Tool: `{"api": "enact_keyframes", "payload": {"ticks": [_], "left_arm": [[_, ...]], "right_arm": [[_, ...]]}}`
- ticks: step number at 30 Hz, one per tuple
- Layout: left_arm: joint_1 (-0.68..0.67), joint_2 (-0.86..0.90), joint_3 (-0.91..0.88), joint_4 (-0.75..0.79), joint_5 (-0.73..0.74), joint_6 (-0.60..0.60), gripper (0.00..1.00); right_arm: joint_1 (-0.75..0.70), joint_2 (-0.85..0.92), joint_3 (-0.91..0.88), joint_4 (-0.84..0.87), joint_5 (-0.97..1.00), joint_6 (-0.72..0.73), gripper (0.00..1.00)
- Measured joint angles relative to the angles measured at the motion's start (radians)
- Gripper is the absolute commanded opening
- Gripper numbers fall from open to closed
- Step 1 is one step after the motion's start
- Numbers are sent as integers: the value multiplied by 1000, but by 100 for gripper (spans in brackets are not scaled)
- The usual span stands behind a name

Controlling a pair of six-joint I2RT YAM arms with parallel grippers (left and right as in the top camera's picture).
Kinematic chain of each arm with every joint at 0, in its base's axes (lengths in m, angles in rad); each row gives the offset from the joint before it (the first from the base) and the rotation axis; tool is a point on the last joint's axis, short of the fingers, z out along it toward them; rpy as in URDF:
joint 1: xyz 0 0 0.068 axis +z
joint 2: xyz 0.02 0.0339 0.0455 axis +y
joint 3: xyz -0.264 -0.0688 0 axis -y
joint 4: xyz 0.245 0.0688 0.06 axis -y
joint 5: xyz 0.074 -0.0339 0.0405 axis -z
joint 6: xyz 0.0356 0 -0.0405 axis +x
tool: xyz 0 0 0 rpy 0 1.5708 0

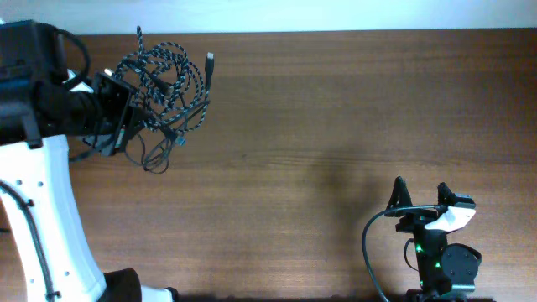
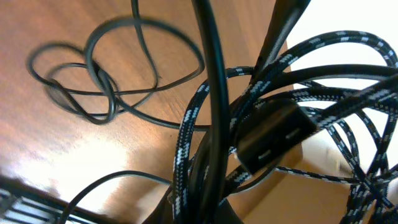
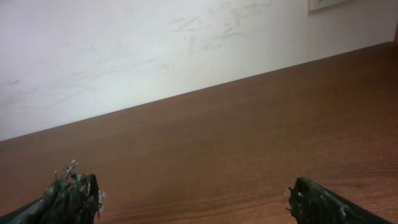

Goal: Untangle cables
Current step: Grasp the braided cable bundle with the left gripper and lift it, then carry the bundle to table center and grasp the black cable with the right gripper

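Note:
A tangle of cables hangs at the far left of the table. The braided black-and-white speckled cable (image 1: 172,80) forms many loops, with a plug end (image 1: 210,59) sticking out at the right. The thin plain black cable (image 1: 155,155) hangs in loops below it, above the wood. My left gripper (image 1: 126,105) is shut on the bundle and holds it lifted. In the left wrist view the speckled cable (image 2: 186,134) and a black plug (image 2: 273,134) fill the frame, and the thin black cable (image 2: 112,93) hangs in loops above the table. My right gripper (image 1: 422,191) is open and empty at the near right, fingertips wide apart (image 3: 193,202).
The brown wooden table (image 1: 336,126) stretches between the two arms. A pale wall (image 3: 155,50) stands beyond the far edge. The left arm's white base (image 1: 50,218) fills the near left. A thick black wire (image 1: 369,252) curves beside the right arm.

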Motion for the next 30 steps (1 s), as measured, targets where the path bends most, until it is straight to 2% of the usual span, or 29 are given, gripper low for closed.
{"api": "enact_keyframes", "payload": {"ticks": [3, 6, 9, 10, 12, 13, 15, 16, 18, 20, 23, 26, 27, 29, 30], "left_arm": [[-84, 0, 0, 0, -60, -181, 0], [-127, 0, -8, 2, -74, -236, 0], [-169, 0, -85, 4, -107, -287, 0], [-176, -1, -124, 4, -114, -309, 0], [-192, 1, -224, 9, -119, -354, 0], [-196, 0, -272, 9, -121, -372, 0], [-200, 6, -378, 8, -127, -401, 0], [-199, 6, -411, 8, -131, -405, 0], [-205, 6, -472, 8, -158, -410, 0], [-244, 6, -508, 16, -198, -416, 0], [-323, 6, -520, 77, -219, -418, 0], [-426, 6, -522, 132, -280, -407, 0], [-461, 6, -524, 178, -323, -358, 0], [-513, 6, -527, 276, -360, -248, 0], [-534, 6, -528, 293, -368, -210, 0]], "right_arm": [[0, 0, 0, 0, 0, 0, 99], [0, 0, 0, 0, 0, 1, 99], [0, 2, 0, 4, -41, 91, 99], [0, 6, 0, 12, -103, 237, 99], [-1, 16, 0, 23, -215, 418, 99], [0, 21, 0, 29, -365, 566, 99], [0, 24, 0, 37, -548, 708, 99], [0, 26, -1, 42, -599, 730, 99], [0, 27, -1, 108, -673, 672, 99], [0, 33, 1, 126, -718, 638, 94], [0, 133, 82, 126, -795, 623, 91], [0, 344, 204, 156, -941, 628, 84], [0, 409, 236, 172, -982, 638, 83], [5, 513, 257, 337, -1081, 748, 79], [21, 548, 261, 401, -1106, 809, 73]]}}
